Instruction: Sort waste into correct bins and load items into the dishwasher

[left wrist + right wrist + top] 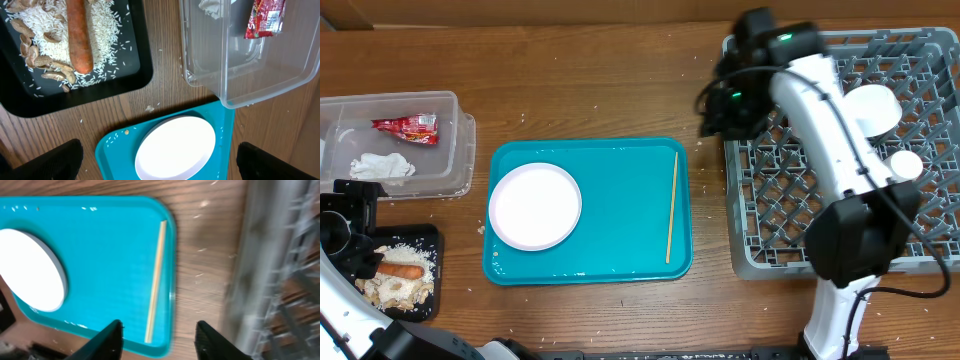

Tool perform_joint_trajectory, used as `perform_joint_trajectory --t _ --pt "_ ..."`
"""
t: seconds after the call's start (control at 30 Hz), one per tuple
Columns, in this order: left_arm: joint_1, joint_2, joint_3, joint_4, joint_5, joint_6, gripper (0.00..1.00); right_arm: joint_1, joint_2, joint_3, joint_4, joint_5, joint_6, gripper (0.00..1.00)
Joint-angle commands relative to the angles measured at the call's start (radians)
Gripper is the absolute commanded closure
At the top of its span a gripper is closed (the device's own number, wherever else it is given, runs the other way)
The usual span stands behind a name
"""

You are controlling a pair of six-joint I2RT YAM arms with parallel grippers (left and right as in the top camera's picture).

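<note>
1. Wooden table: bears everything below; pale specks are scattered on it.
2. Grey dish rack: at the right edge, with a grid base and upright pegs. It holds a white bowl and, near it, a smaller white cup, both partly behind the right arm.
3. Teal serving tray: at the centre, between the rack and the bins.
4. Clear plastic tub: far left, near the tray's upper left corner.
5. Black tray: just below the tub at the left edge.
6. White plate: round, lying flat on the left half of the teal tray.
7. Right gripper: jaws parted, nothing between them, above the strip between the teal tray and the rack.
8. Left gripper: jaws spread wide and empty, above the bins.
9. Wooden chopstick: lies along the teal tray's right side; whether one stick or two cannot be told.
10. Carrot stick: on the black tray, lying on the crumbs.
11. Red snack wrapper: inside the tub.
12. White tissue: crumpled, inside the tub, near the wrapper.
13. Pale food crumbs: rice grains and shell-like pieces, heaped on the black tray.
</note>
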Motion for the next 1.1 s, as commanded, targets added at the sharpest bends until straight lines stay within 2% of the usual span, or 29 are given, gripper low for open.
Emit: perform_joint_trajectory --t 0.0,0.23,0.4,0.6,0.77,0.87,0.93,1.0,1.03,1.07 --pt "-0.006 0.005 0.006 0.002 0.004 0.009 0.0 0.129 -0.038 -0.086 0.036 0.216 0.279 0.43" --pt "-0.006 0.005 0.006 0.002 0.004 0.009 0.0 0.291 -0.037 -0.347 0.216 0.216 0.366 0.44" --pt "-0.006 0.005 0.006 0.002 0.004 0.009 0.0 0.332 -0.034 -0.436 0.26 0.211 0.418 0.47" --pt "-0.006 0.005 0.006 0.002 0.004 0.009 0.0 0.359 -0.032 -0.57 0.393 0.192 0.462 0.47" --pt "-0.006 0.005 0.006 0.002 0.004 0.009 0.0 0.359 -0.032 -0.639 0.457 0.187 0.462 0.48" --pt "-0.006 0.005 0.006 0.002 0.003 0.009 0.0 0.359 -0.032 -0.649 0.463 0.186 0.462 0.58" --pt "-0.006 0.005 0.006 0.002 0.004 0.009 0.0 0.359 -0.032 -0.645 0.462 0.187 0.463 0.71" --pt "-0.006 0.005 0.006 0.002 0.004 0.009 0.0 0.359 -0.032 -0.639 0.46 0.187 0.47 0.91" --pt "-0.006 0.005 0.006 0.002 0.004 0.009 0.0 0.359 -0.034 -0.633 0.454 0.187 0.47 0.96" --pt "-0.006 0.005 0.006 0.002 0.004 0.009 0.0 0.359 -0.036 -0.621 0.441 0.187 0.469 0.96"
